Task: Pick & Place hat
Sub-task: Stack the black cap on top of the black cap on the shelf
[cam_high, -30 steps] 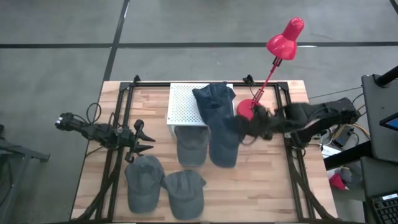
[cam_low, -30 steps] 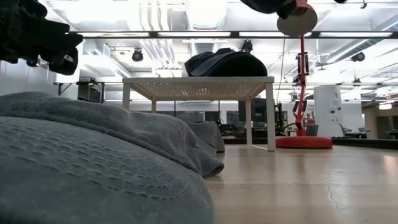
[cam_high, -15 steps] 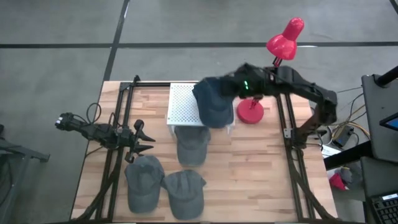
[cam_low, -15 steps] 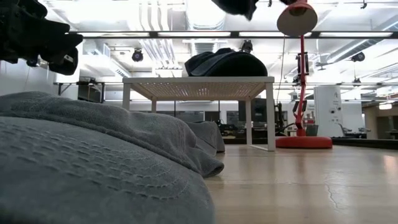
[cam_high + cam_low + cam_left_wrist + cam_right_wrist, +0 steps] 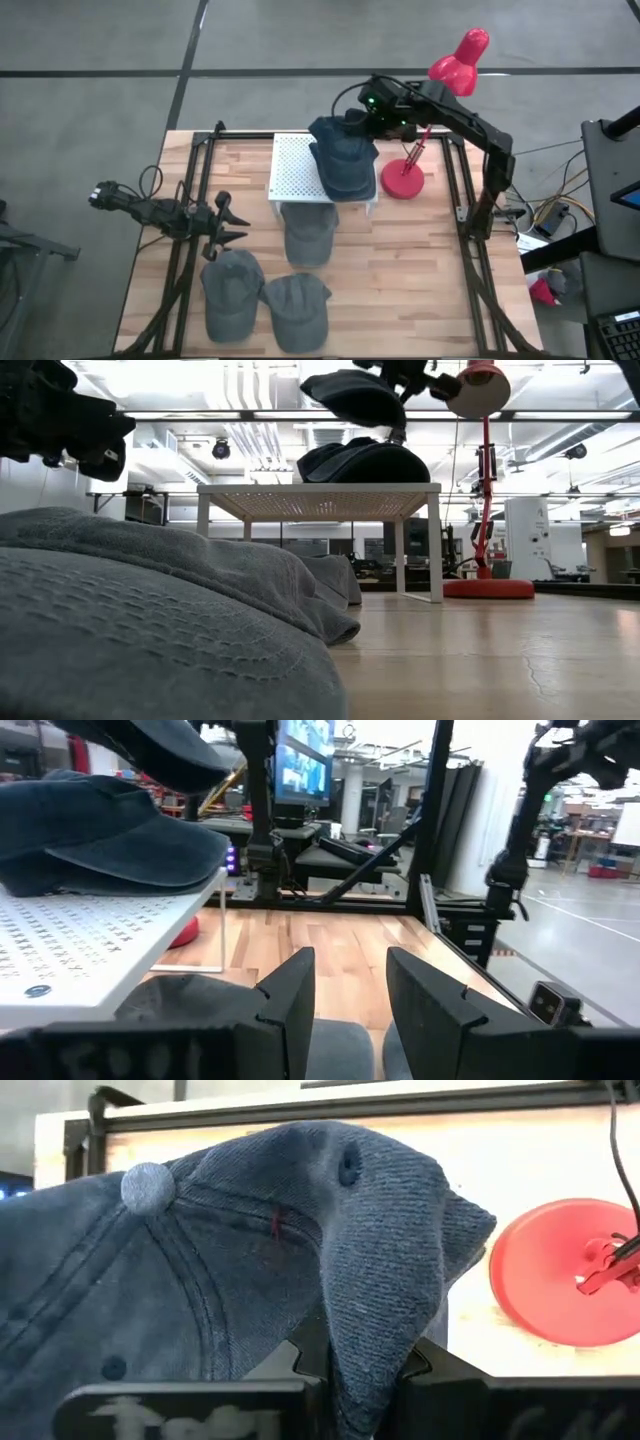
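The high view shows the right gripper (image 5: 372, 103) held over the far right part of the white perforated shelf (image 5: 293, 168), with a dark blue hat (image 5: 343, 160) pinched in it. In the right wrist view the cloth of this hat is seen folded between the closed fingers, so the grip is taken on a fold of the crown, not on the brim.

In the low view the carried hat (image 5: 355, 396) hangs clear above a second dark hat (image 5: 362, 463) that already lies on the shelf top; the two are apart, one directly over the other. From above they overlap and cannot be told apart.

The carried hat's long axis is judged to run from the gripper toward the near edge of the table, the brim pointing nearward and away from the red lamp base (image 5: 403, 179), which stands just beside the shelf.

The coming move is judged to be a straight lowering onto the shelf.

The left gripper (image 5: 225, 228) waits well apart, near three grey hats (image 5: 232, 290) on the table; its fingers (image 5: 290, 992) are spread and empty.
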You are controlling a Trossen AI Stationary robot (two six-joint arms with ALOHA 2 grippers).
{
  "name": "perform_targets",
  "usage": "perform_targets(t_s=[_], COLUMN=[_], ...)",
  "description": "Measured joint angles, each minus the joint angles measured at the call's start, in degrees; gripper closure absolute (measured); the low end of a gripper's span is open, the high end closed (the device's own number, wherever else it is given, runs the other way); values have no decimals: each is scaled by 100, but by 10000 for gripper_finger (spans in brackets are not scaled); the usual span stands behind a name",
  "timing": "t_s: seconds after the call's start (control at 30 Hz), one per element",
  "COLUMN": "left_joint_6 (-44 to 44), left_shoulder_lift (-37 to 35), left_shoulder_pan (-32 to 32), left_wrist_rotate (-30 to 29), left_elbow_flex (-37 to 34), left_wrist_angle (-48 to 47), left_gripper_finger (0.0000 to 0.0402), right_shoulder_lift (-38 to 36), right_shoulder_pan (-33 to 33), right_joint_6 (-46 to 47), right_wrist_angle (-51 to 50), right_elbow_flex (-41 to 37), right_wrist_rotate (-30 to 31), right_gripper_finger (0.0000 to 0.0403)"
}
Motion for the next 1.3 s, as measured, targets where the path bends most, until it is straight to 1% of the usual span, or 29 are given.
perform_targets(t_s=[0.23,0.33,0.63,0.77,1.0,1.17,1.3], left_joint_6=[0,0,1,1,2,2,2], left_shoulder_lift=[0,0,0,0,0,0,0], left_shoulder_pan=[0,-2,-4,-4,-4,-2,-2], left_wrist_rotate=[-104,-106,-106,-106,-108,-109,-111], left_elbow_flex=[0,0,0,0,0,0,0], left_wrist_angle=[2,2,1,2,2,2,2], left_gripper_finger=[273,273,273,273,273,273,273], right_shoulder_lift=[306,450,798,748,425,422,485], right_shoulder_pan=[-81,-90,-109,-109,-138,-140,-159], right_joint_6=[245,260,280,280,310,398,363], right_wrist_angle=[-33,-40,-176,-184,-334,-633,-632], right_elbow_flex=[-13,-15,-17,-19,-22,-24,-24], right_wrist_rotate=[-87,-205,-263,-288,-286,-285,-239], right_gripper_finger=[374,374,374,374,374,374,374])
